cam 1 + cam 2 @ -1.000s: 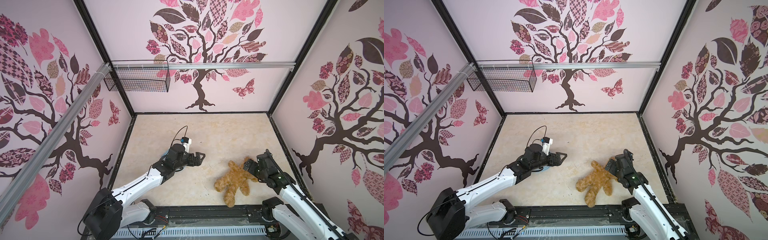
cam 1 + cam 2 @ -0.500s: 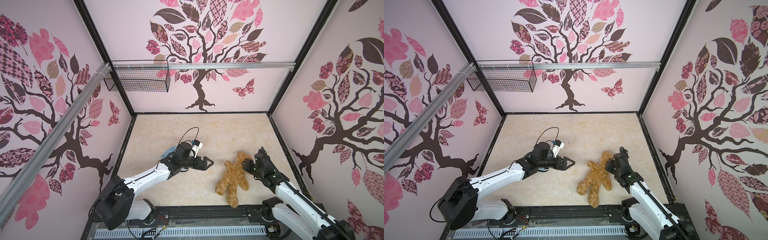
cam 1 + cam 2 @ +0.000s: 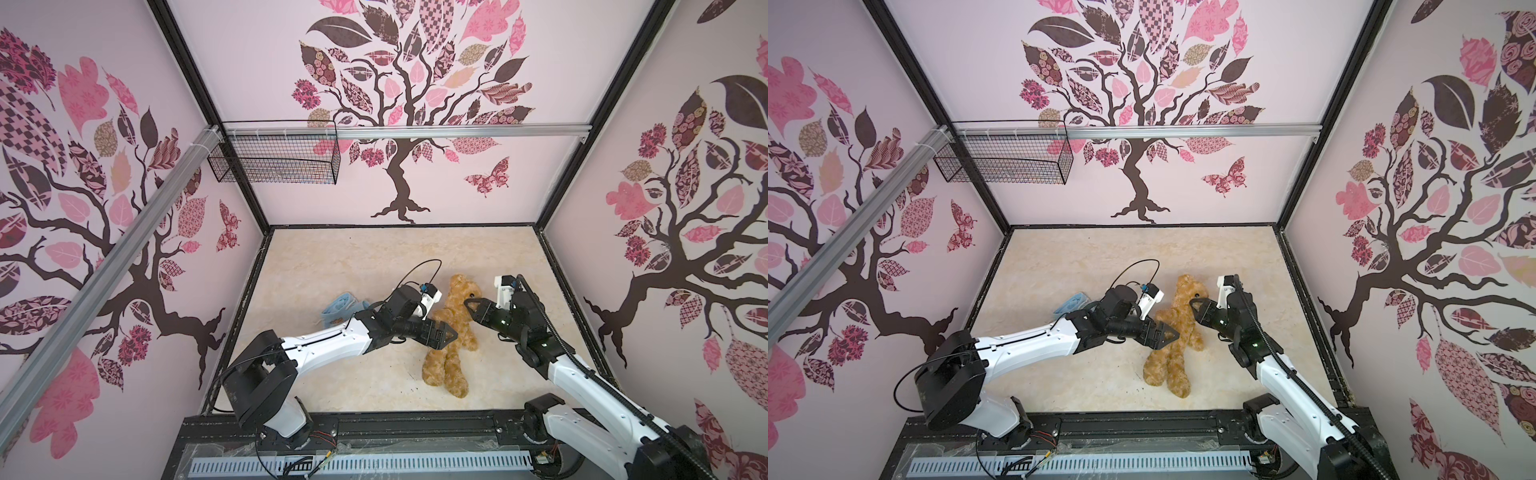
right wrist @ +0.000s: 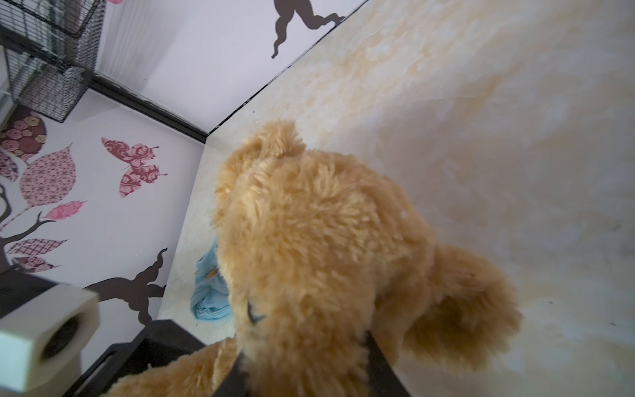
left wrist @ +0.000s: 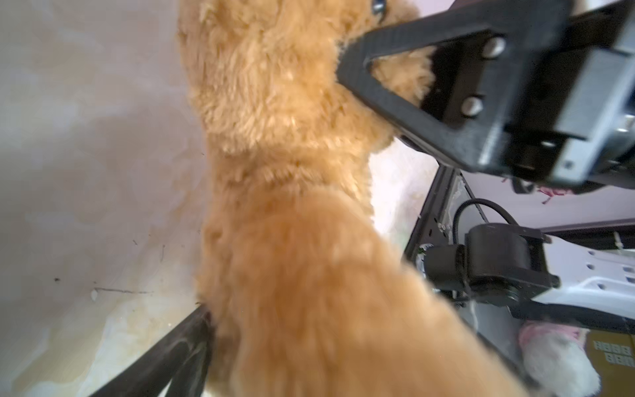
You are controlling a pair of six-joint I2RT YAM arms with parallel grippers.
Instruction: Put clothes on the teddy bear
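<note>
Cream marbled tabletop (image 3: pixel 374 257), shut in by pink walls printed with trees. A crumpled light-blue cloth shirt (image 3: pixel 340 307) lies at nine o'clock of my left pincer (image 3: pixel 444 332), which hangs spread wide over the belly of the golden-brown shaggy plush teddy bear (image 3: pixel 457 309). The bear lies mid-table, head at twelve, legs at six. From three o'clock, my right pincer (image 3: pixel 471 305) is clamped on fur by its head.

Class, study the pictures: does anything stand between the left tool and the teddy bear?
Nothing visible does. The left tool hangs open right at the teddy bear, over its torso, and fur fills the left wrist view. The right tool grips the bear up near its head, clear of that gap.
</note>
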